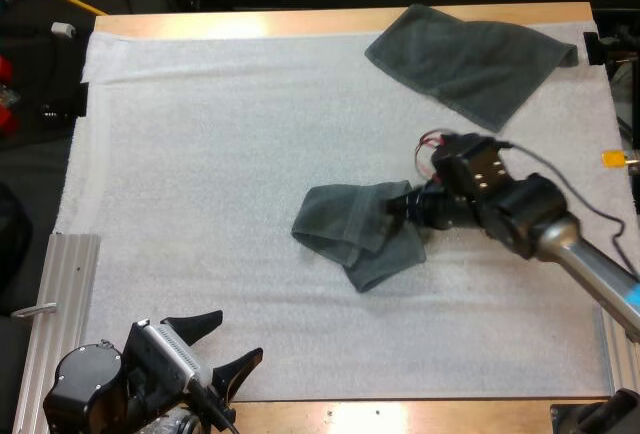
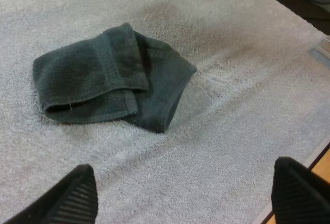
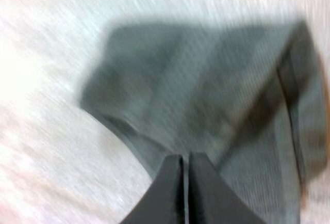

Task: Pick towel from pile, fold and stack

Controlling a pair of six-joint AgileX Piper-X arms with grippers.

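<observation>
Starting at the left edge, there's a metal rail (image 1: 70, 294) sitting along the side of the white mat (image 1: 200, 154). Just right of it, at the near edge of the counter (image 1: 250, 24), the left tool (image 1: 236, 336) is spread wide with nothing between its fingers, well apart from any cloth. From its own wrist cam the towel (image 2: 98, 79) sits out ahead of the fingers, flat on the mat.

Middle of the mat is that grey-green towel (image 1: 345, 229), half folded: one flap doubled over on top, with a corner sticking out toward the near side. It's a bit lumpy, not a clean fold.

The right tool (image 1: 402, 206) is at the towel's right edge, hovering well above it. In its wrist cam the fingers are pressed together with just a thin slit between them, right over the cloth. No fabric is actually caught in there.

Far right corner, a second towel (image 1: 470, 59) lies spread out flat, well apart from everything else
</observation>
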